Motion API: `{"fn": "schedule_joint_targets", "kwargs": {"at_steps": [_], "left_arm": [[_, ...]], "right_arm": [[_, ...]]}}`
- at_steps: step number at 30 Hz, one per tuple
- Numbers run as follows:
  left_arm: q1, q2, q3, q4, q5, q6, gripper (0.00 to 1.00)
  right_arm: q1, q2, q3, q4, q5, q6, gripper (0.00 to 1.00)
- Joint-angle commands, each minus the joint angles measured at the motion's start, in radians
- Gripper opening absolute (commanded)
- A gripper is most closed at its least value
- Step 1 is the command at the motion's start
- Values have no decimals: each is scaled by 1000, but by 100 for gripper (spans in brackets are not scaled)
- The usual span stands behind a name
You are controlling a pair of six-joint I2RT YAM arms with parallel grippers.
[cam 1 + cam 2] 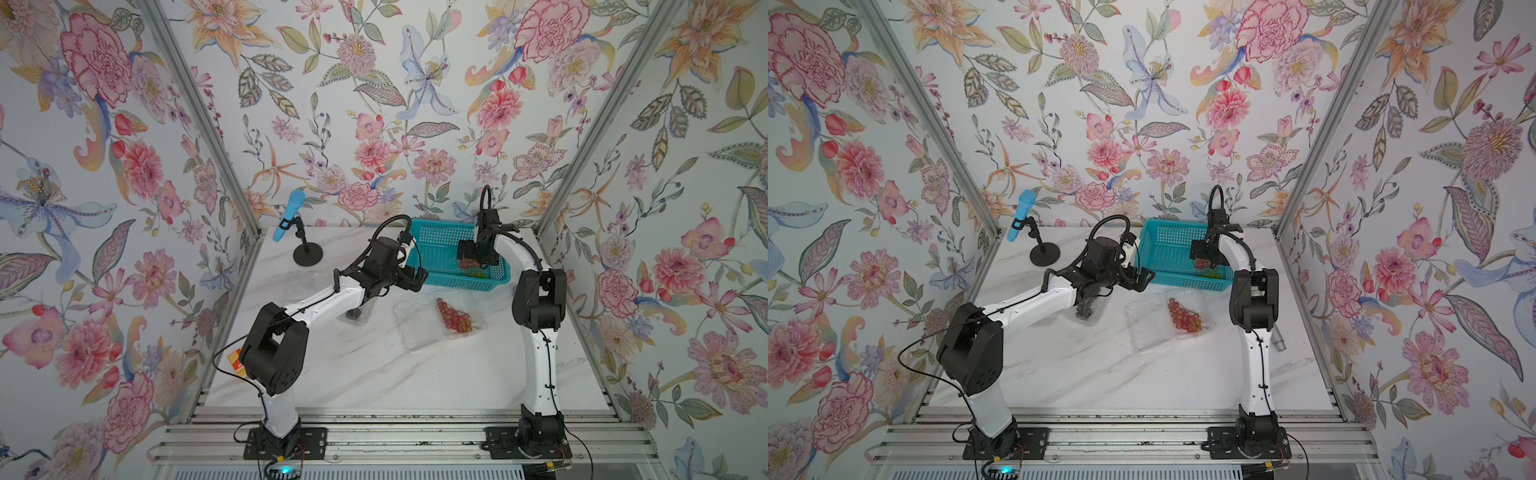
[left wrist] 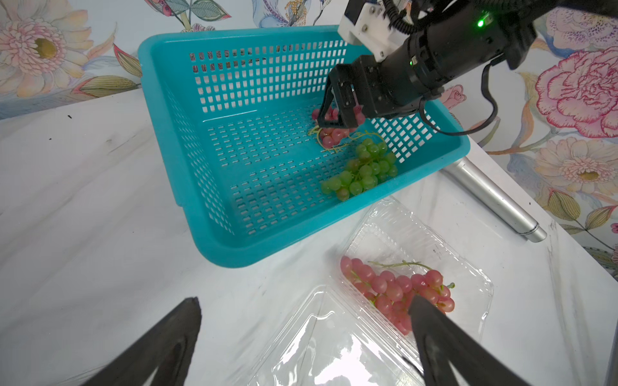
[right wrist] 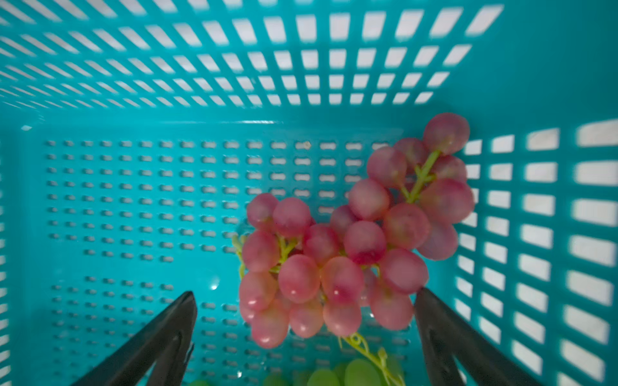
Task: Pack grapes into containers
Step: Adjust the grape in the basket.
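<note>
Two bunches lie in the basket (image 3: 133,83): red grapes (image 3: 334,254) and green grapes (image 2: 364,170). Step in hand: pickup. Right pincer (image 3: 306,294) wide open astride the red grapes, gripping nothing. Left pincer (image 2: 305,300) open, empty, near the part-filled container (image 2: 468,260). Judged next: close, lift, transfer.

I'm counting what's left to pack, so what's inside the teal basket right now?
A red-pink bunch and a green bunch lie in the basket. The open right gripper above hides part of the red-pink bunch.

White arms (image 1: 320,300), black joints, black cables
</note>
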Motion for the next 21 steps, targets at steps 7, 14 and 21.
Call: {"fn": "schedule_joint_targets", "kwargs": {"at_steps": [7, 14, 21], "left_arm": [[9, 128, 164, -50, 60, -12, 100], [10, 146, 211, -89, 50, 12, 100], [12, 126, 166, -90, 35, 30, 100]], "right_arm": [[131, 88, 151, -44, -38, -42, 100], [128, 99, 289, -46, -82, 6, 100], [80, -6, 175, -44, -67, -7, 100]]}}
